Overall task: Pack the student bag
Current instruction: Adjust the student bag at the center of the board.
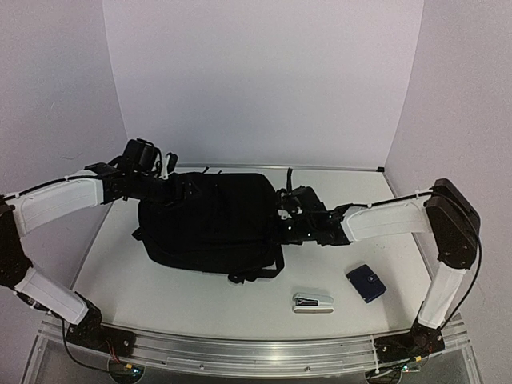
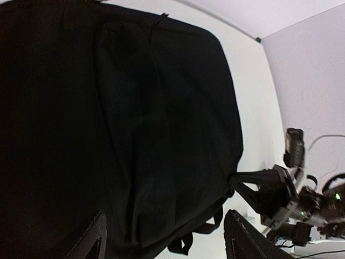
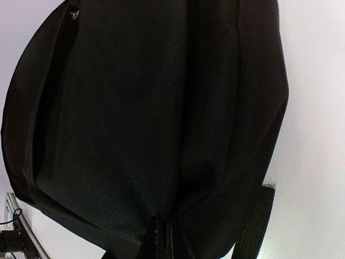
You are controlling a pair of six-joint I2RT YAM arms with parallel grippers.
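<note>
The student bag (image 1: pixel 210 224) is a big black backpack lying flat in the middle of the table, zipped closed as far as I can see. My left gripper (image 1: pixel 171 189) hovers at the bag's far left end. In the left wrist view that gripper (image 2: pixel 167 244) is open, its fingers (image 2: pixel 92 238) wide apart over the black fabric (image 2: pixel 135 118). My right gripper (image 1: pixel 285 216) is at the bag's right edge. In the right wrist view it (image 3: pixel 164 243) is shut on a pinched fold of the bag (image 3: pixel 135 108), and the fabric pulls into creases toward it.
A small white and grey stapler-like item (image 1: pixel 312 302) and a dark blue flat object (image 1: pixel 366 282) lie on the table near the front right. Black straps (image 1: pixel 260 272) trail from the bag's near edge. White walls close in the back and sides.
</note>
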